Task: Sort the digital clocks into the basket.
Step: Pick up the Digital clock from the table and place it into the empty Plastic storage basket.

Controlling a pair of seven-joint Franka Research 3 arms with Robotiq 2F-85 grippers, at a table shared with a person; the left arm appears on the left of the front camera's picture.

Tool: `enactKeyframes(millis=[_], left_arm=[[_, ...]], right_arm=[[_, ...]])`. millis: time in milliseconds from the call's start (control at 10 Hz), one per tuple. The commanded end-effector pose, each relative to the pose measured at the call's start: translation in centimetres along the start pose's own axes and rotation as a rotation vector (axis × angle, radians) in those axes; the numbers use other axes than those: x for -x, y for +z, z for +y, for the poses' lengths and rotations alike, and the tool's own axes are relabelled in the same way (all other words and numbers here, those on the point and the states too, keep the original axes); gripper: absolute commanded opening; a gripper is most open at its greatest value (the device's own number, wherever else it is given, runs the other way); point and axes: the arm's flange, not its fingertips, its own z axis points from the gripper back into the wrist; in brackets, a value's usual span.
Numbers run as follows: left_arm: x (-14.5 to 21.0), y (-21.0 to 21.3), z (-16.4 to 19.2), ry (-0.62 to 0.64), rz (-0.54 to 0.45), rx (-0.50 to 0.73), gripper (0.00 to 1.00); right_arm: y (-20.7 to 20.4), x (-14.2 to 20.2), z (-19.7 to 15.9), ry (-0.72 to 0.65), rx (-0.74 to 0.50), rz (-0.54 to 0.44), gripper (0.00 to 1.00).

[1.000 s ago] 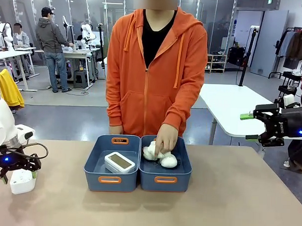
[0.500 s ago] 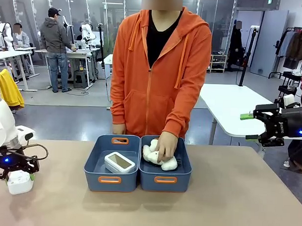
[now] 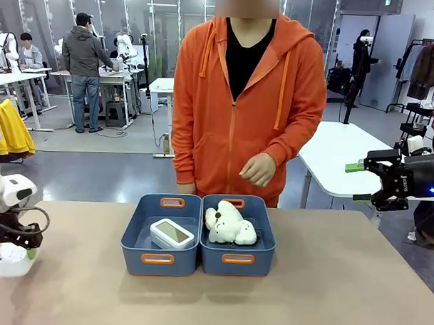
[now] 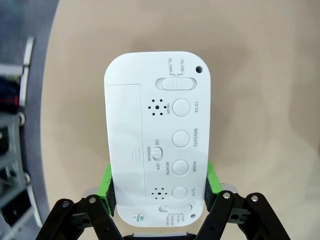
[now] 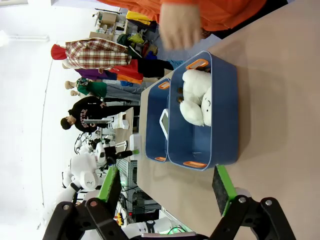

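Note:
One white digital clock (image 3: 172, 234) lies screen up in the left blue-grey basket (image 3: 176, 264), and its edge (image 5: 164, 122) shows in that basket (image 5: 152, 136) in the right wrist view. My left gripper (image 3: 11, 246) hangs at the table's far left edge, shut on the second clock (image 3: 13, 259). The left wrist view has that clock's button-covered back (image 4: 157, 135) clamped between the green pads (image 4: 107, 184) of the left gripper (image 4: 160, 189). My right gripper (image 3: 360, 183) is open in the air beyond the table's right side, its fingers (image 5: 108, 186) spread around nothing.
The adjoining right bin (image 3: 238, 266) holds a white plush toy (image 3: 230, 224). A person in an orange hoodie stands behind the bins with one hand (image 3: 258, 168) raised above them. Bare table (image 3: 327, 287) surrounds the bins.
The person's hand has let go of the plush toy and lifted out of the right bin. My left gripper has drifted left with its clock. The right arm has not moved.

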Motion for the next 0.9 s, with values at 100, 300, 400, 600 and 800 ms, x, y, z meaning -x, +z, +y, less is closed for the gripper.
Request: enactKeyframes(millis=[100, 300, 400, 600, 800], left_arm=[[5.0, 6.2, 0.3, -0.244, -0.033, 0.120, 0.48], [7.9, 7.2, -0.3, -0.355, -0.048, 0.169, 0.48], [8.6, 7.2, -1.6, -0.363, -0.064, 0.172, 0.48], [10.0, 7.0, -5.9, -0.340, -0.134, 0.169, 0.48], [10.4, 6.0, -11.7, -0.300, -0.147, 0.137, 0.48]], right_arm=[[0.0, 0.0, 0.0, -0.002, 0.000, -0.003, 0.93], [0.0, 0.0, 0.0, -0.002, 0.000, -0.003, 0.93], [0.0, 0.0, 0.0, -0.002, 0.000, -0.003, 0.93], [0.0, 0.0, 0.0, -0.002, 0.000, -0.003, 0.93], [0.0, 0.0, 0.0, -0.002, 0.000, -0.003, 0.93]])
